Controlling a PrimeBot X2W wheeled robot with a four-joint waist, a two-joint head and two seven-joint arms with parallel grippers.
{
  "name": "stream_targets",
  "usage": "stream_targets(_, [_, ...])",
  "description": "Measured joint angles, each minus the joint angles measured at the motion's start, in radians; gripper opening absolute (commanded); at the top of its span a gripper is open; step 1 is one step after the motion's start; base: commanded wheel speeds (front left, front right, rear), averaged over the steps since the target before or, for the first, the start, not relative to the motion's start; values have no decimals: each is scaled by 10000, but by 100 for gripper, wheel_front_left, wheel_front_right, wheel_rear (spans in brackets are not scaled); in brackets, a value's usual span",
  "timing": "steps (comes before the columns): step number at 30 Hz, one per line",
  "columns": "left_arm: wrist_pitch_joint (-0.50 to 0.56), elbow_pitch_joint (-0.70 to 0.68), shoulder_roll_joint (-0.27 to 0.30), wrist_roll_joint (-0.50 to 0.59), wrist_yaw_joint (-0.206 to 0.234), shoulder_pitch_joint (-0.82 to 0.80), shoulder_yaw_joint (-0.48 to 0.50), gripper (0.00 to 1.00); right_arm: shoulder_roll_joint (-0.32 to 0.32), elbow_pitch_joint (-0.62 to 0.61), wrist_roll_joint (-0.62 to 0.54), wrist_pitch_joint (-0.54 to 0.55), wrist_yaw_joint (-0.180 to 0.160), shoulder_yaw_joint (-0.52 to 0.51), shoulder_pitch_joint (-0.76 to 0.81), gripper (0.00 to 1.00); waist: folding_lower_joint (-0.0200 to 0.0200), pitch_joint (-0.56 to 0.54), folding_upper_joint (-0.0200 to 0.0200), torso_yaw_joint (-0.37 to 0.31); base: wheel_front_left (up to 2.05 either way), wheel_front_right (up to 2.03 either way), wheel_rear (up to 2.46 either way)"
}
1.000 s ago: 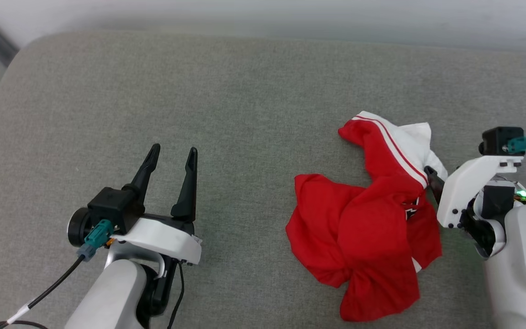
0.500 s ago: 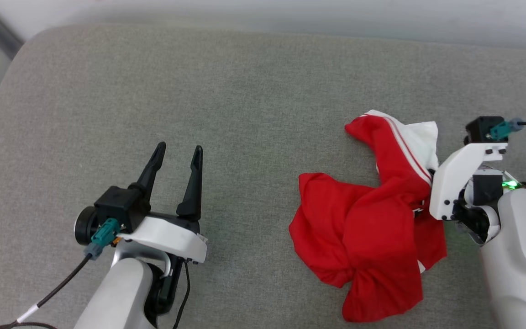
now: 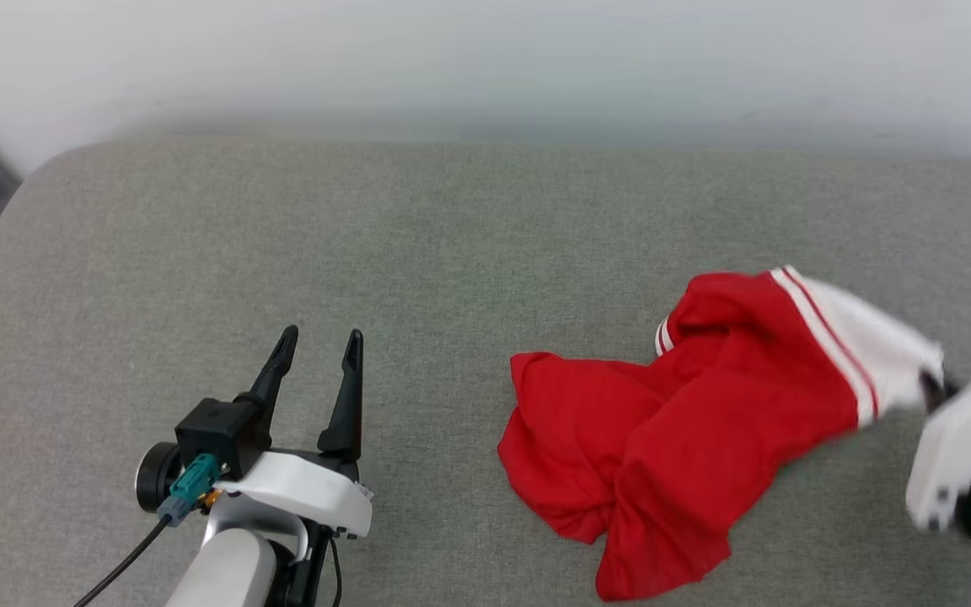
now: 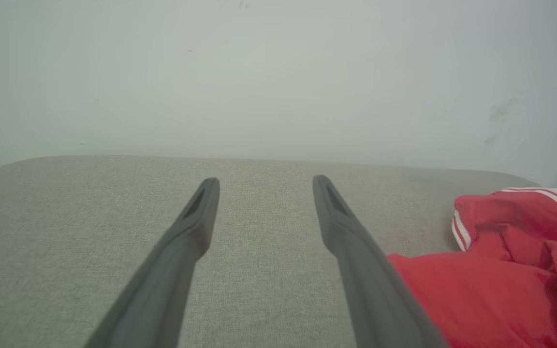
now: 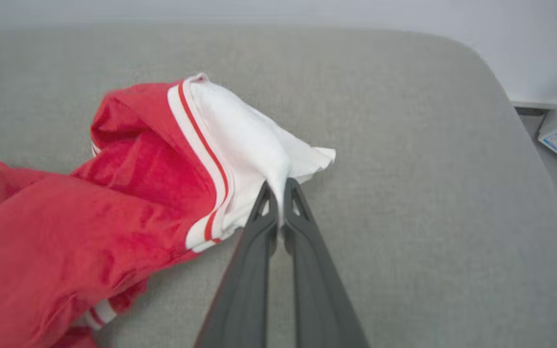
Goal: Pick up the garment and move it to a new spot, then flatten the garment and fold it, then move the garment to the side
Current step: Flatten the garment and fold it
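Grey cushion [image 3: 367, 236] bears the crumpled garment [image 3: 679, 430].

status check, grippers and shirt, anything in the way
Right gripper shut on garment, white sleeve end. Left gripper open, apart from it. Crumpled on grey cushion, nothing seen in the way.

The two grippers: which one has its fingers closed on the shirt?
The right gripper: its fingers pinch the white sleeve of the shirt. The left gripper holds its fingers apart over the cushion.
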Motion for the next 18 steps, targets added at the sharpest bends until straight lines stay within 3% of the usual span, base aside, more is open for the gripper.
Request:
stream_targets(3, [0, 79, -21, -17, 0, 175, 35, 100, 435, -464, -153, 479, 0, -267, 1749, 0, -1, -201, 0, -99, 0, 0, 0])
stream_targets(7, [0, 184, -29, -69, 4, 323, 63, 100, 848, 142, 81, 740, 0, -209, 3662, 0, -1, -336, 0, -146, 0, 0, 0])
stream_targets(8, [0, 226, -33, -77, 10, 337, 54, 100, 913, 364, 184, 640, 2, -203, 3926, 31, 0, -361, 0, -134, 0, 0, 0])
stream_targets(9, [0, 242, -33, -79, 13, 352, 52, 100, 961, 470, 316, 464, 2, -219, 4035, 100, 0, -377, -1, -123, 0, 0, 0])
stream_targets(18, [0, 349, 42, -146, 77, 642, 61, 100, 1028, 642, 769, -1684, 0, -318, 3919, 100, -1, -721, 0, -145, 0, 0, 0])
